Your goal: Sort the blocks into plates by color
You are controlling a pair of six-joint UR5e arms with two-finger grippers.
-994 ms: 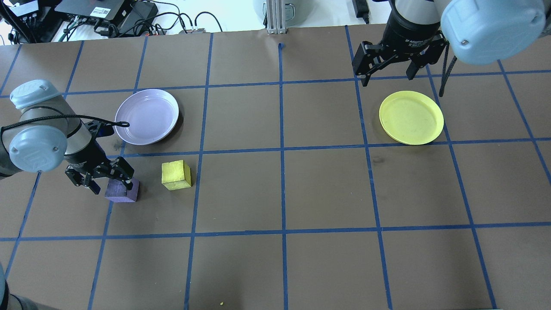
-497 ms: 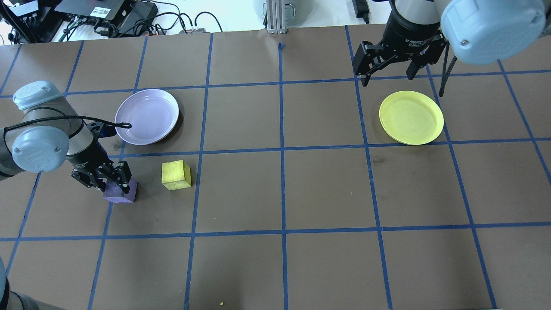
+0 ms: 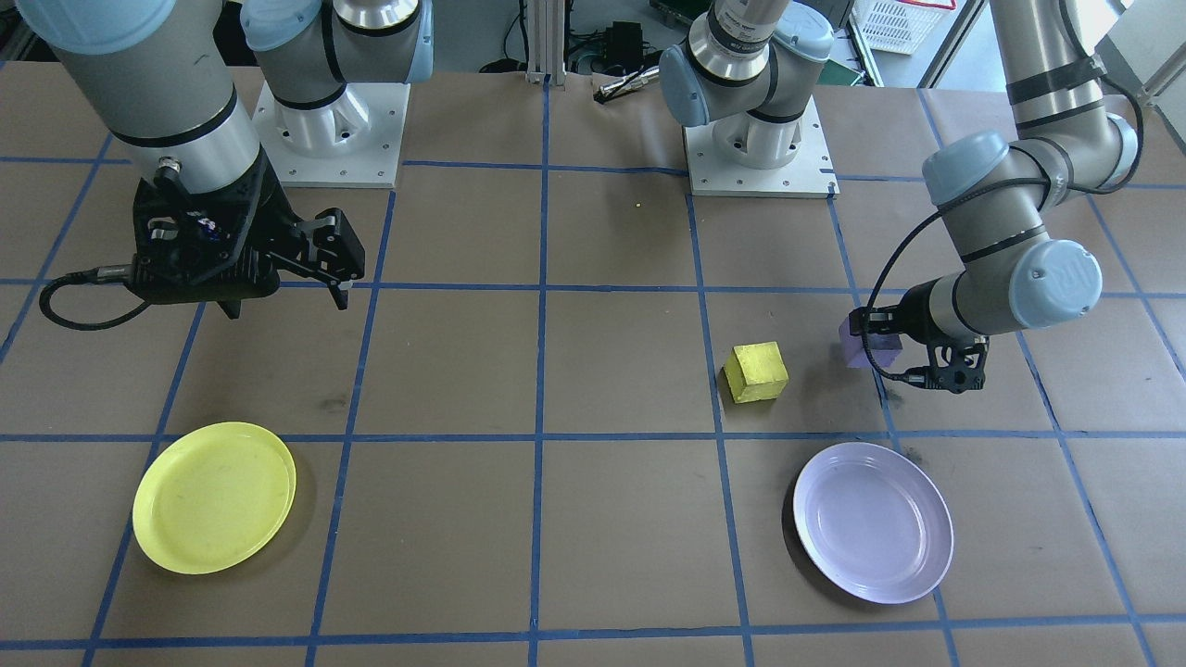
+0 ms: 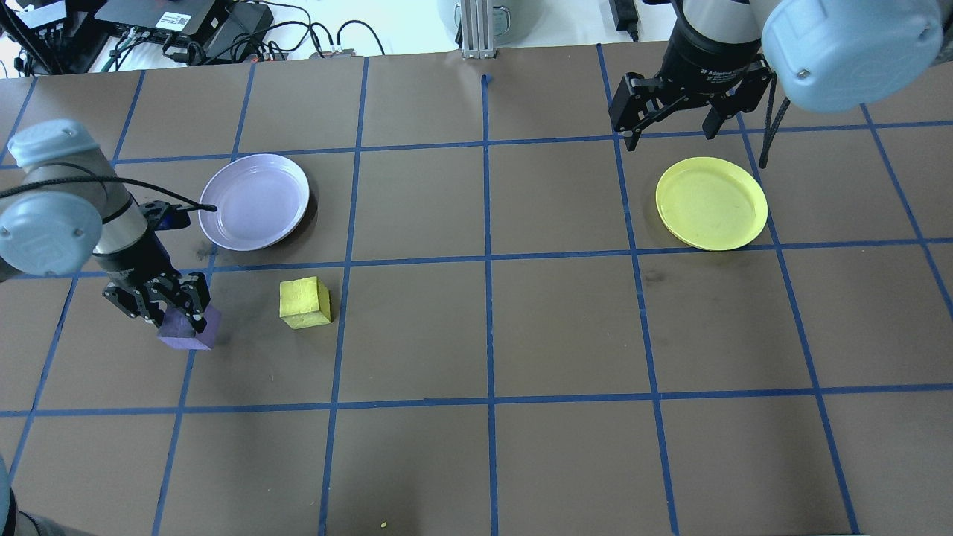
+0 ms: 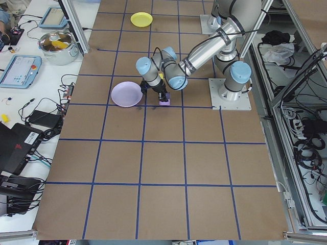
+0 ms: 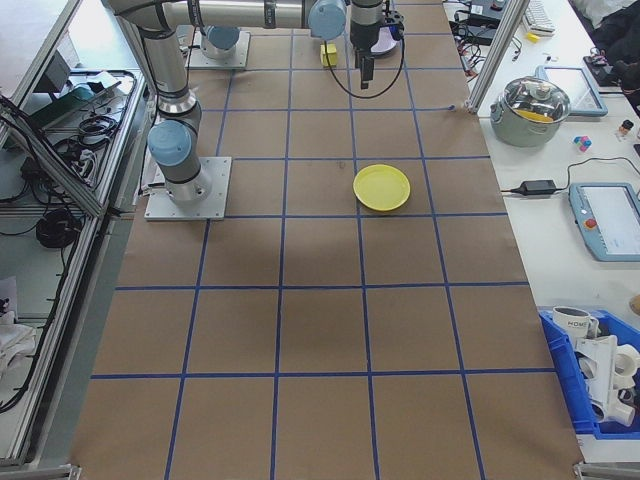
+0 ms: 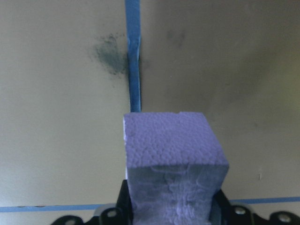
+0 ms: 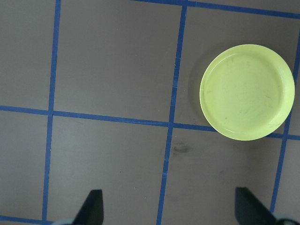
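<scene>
My left gripper (image 4: 181, 321) is shut on the purple block (image 4: 187, 333), which shows at the lower middle of the left wrist view (image 7: 173, 154) and seems slightly off the table. The yellow block (image 4: 304, 303) lies on the table just to its right, also seen in the front view (image 3: 756, 371). The lavender plate (image 4: 255, 201) lies beyond both blocks with nothing in it. At the far right my right gripper (image 4: 670, 128) hangs open with nothing between its fingers, just behind the yellow plate (image 4: 711, 202). That plate (image 8: 247, 91) holds nothing.
Blue tape lines (image 4: 488, 257) divide the brown table into squares. Cables and electronics (image 4: 186, 26) crowd the far left edge. A metal post (image 4: 476, 30) stands at the far middle. The two arm bases (image 3: 760, 139) sit on the robot's side.
My left gripper's fingers have shut on the purple block and carried it a little to the left. The yellow block, both plates and the right arm have not moved.
</scene>
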